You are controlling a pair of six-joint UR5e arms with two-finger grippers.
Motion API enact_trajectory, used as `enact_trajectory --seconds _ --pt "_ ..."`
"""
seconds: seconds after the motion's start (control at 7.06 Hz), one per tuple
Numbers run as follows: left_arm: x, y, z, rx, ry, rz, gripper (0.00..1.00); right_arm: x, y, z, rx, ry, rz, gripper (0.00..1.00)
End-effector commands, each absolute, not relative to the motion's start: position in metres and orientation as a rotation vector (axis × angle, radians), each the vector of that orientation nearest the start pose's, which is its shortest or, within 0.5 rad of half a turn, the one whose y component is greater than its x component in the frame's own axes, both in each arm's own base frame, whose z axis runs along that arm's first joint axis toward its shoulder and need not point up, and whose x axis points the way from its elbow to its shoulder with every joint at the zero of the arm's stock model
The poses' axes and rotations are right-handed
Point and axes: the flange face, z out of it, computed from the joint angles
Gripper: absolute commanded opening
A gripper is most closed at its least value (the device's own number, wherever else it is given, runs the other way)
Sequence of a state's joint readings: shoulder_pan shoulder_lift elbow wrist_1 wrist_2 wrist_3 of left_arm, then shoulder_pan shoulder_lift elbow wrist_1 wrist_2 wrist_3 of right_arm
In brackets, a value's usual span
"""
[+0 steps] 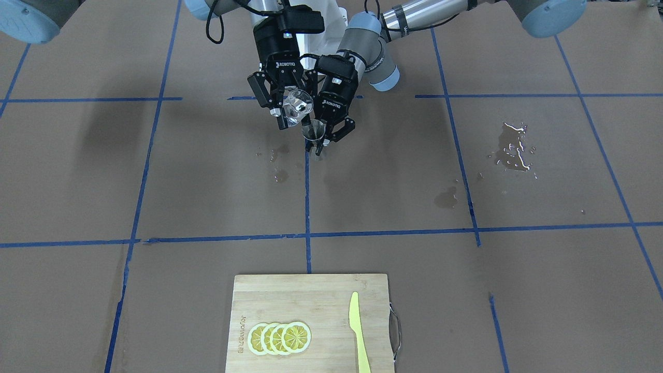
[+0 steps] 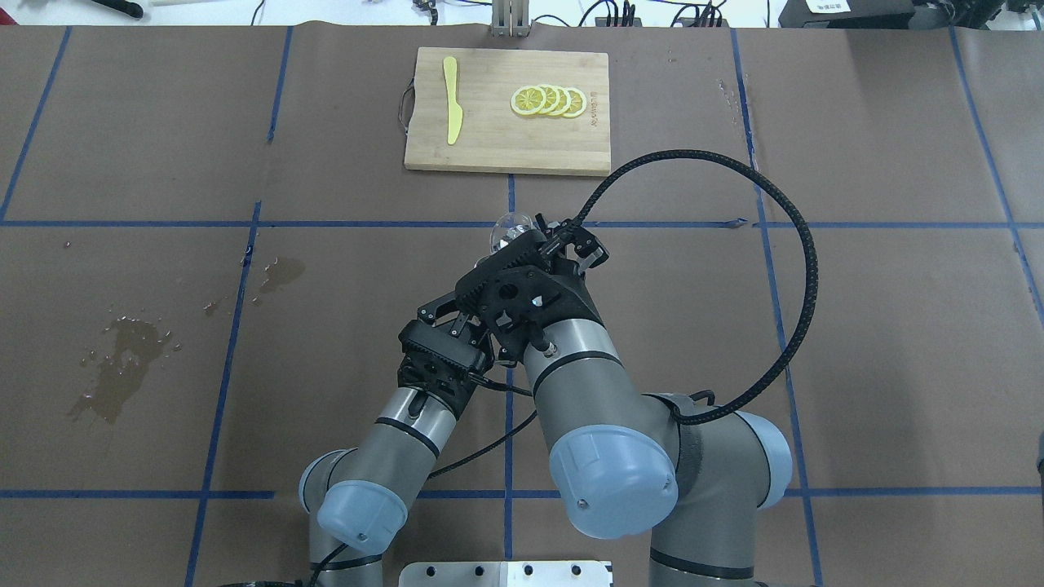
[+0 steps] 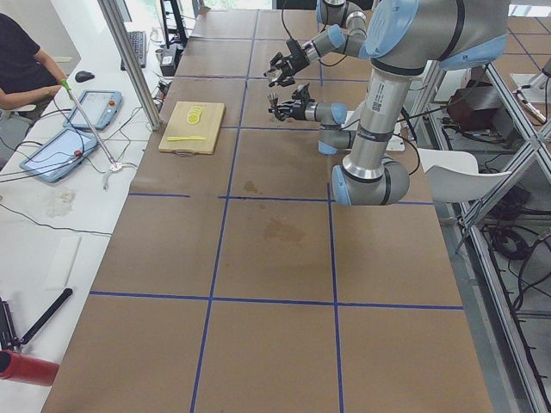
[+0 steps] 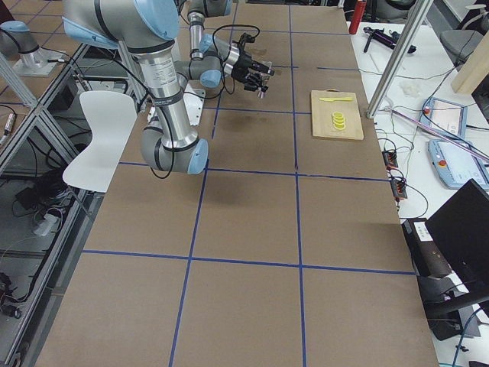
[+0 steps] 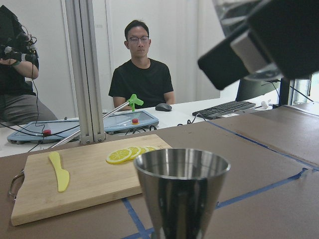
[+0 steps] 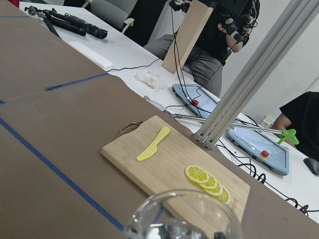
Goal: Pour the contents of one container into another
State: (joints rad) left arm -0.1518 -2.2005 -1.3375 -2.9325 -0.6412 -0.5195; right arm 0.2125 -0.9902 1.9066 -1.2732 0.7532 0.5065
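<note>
The clear glass container [image 1: 299, 105] is tilted in my right gripper [image 1: 291, 110], which is shut on it. Its rim fills the bottom of the right wrist view [image 6: 184, 219], and it peeks out past the wrist from overhead [image 2: 509, 229]. Just below and beside its mouth stands the other one, the silver metal jigger [image 1: 314, 130], upright, with my left gripper [image 1: 324, 141] shut on its lower cone. The jigger's open top cone [image 5: 182, 194] looms close in the left wrist view. I cannot tell whether liquid is flowing.
A wooden cutting board [image 1: 269, 300] carries lemon slices [image 1: 279, 338] and a yellow knife [image 1: 358, 331] at the far table edge. Wet spills [image 1: 513, 147] mark the brown paper, with smaller drops [image 1: 279, 173] below the grippers. People sit beyond the table.
</note>
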Motion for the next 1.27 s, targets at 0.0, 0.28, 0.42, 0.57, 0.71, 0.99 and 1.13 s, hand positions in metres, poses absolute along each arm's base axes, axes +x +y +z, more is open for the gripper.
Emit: enact_trajectory --seconds 0.0,0.28,0.42,0.57,0.71,0.99,1.13 --pt "0.614 -0.310 0.241 1.414 0.922 -0.147 0.00 -0.516 -0.323 0.137 1.242 -0.417 -0.301 0.00" --pt "0.614 -0.309 0.239 1.415 0.926 -0.150 0.00 -0.518 -0.323 0.140 1.239 -0.359 -0.356 0.00" --pt "0.614 -0.309 0.237 1.415 0.930 -0.150 0.00 -0.518 -0.323 0.141 1.241 -0.346 -0.367 0.00" --pt "0.614 -0.309 0.236 1.416 0.930 -0.150 0.00 -0.519 -0.324 0.143 1.238 -0.313 -0.393 0.00" --pt "0.614 -0.309 0.236 1.415 0.931 -0.151 0.00 -0.518 -0.326 0.144 1.245 -0.285 -0.419 0.00" --pt "0.614 -0.309 0.235 1.415 0.932 -0.150 0.00 -0.515 -0.331 0.143 1.257 -0.239 -0.465 0.00" --pt "0.615 -0.309 0.236 1.414 0.931 -0.149 0.00 -0.514 -0.333 0.143 1.266 -0.207 -0.499 0.00"
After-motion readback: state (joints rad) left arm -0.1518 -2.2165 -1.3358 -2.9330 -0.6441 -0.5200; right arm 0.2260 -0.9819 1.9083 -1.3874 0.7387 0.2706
